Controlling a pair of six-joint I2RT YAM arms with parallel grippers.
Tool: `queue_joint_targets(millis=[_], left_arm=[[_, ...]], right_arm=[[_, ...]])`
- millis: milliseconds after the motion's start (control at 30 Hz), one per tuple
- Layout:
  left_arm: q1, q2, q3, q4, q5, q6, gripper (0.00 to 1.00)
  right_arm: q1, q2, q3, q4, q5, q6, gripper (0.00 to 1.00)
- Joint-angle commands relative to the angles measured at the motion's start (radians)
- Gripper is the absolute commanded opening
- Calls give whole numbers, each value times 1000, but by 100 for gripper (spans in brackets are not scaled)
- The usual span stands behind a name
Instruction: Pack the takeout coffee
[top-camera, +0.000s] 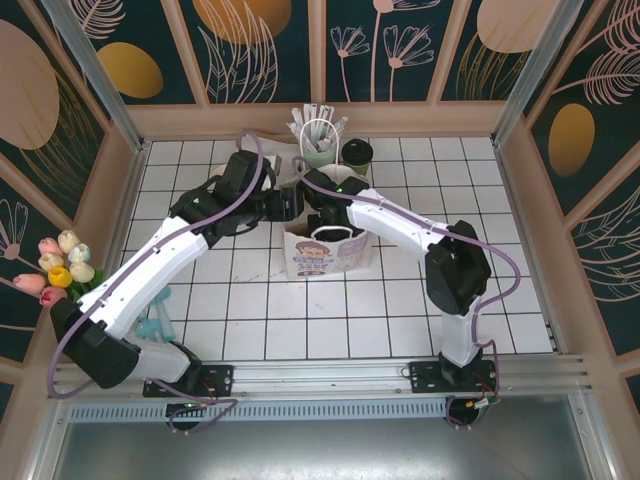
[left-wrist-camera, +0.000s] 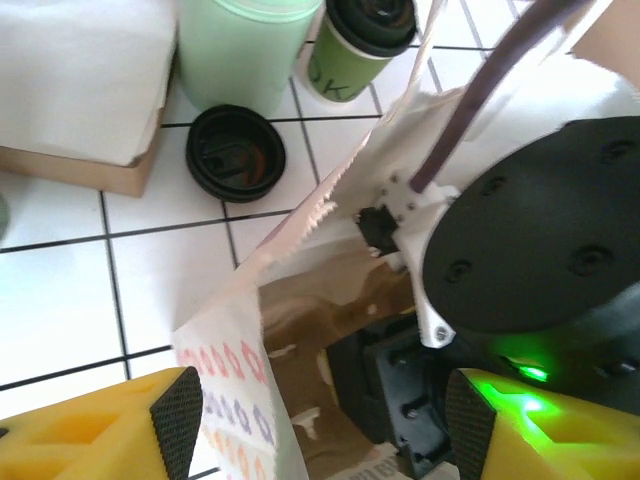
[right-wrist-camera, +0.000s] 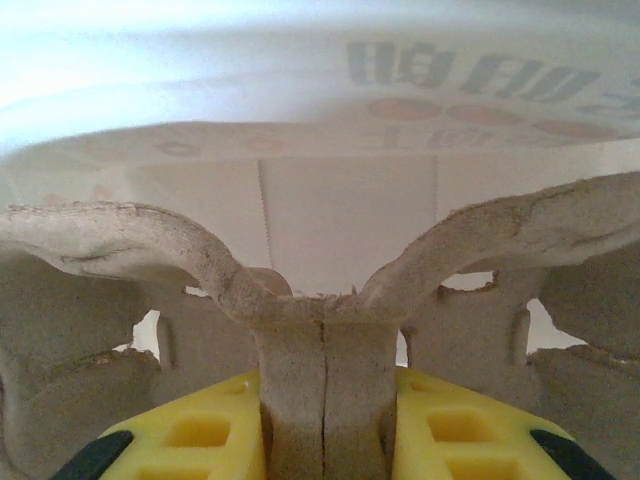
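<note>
Coffee cup (top-camera: 356, 152), black lid (left-wrist-camera: 368, 20) on, stands at rear beside green holder (top-camera: 318, 150), outside paper bag (top-camera: 325, 255). Left claw (left-wrist-camera: 320, 425) apart, bag rim between fingers. Right claw (right-wrist-camera: 325, 425) clamped on pulp carrier (right-wrist-camera: 320, 300) handle.

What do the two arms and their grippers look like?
The left arm and right arm have white rounded links, black joints and a lilac cable each. The left gripper and right gripper have yellow fingers with black pads. A green light glows near the right wrist.
</note>
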Motion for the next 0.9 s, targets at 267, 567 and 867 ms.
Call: queue_joint_targets(millis=[267, 567, 867], left_arm=[[11, 65, 35, -26, -105, -16, 22], [11, -17, -83, 50, 41, -137, 0], [10, -74, -139, 108, 111, -198, 0]], right_arm=[[38, -30, -11, -14, 46, 62, 28], [43, -26, -53, 90, 105, 180, 29], [45, -16, -70, 136, 166, 210, 30]])
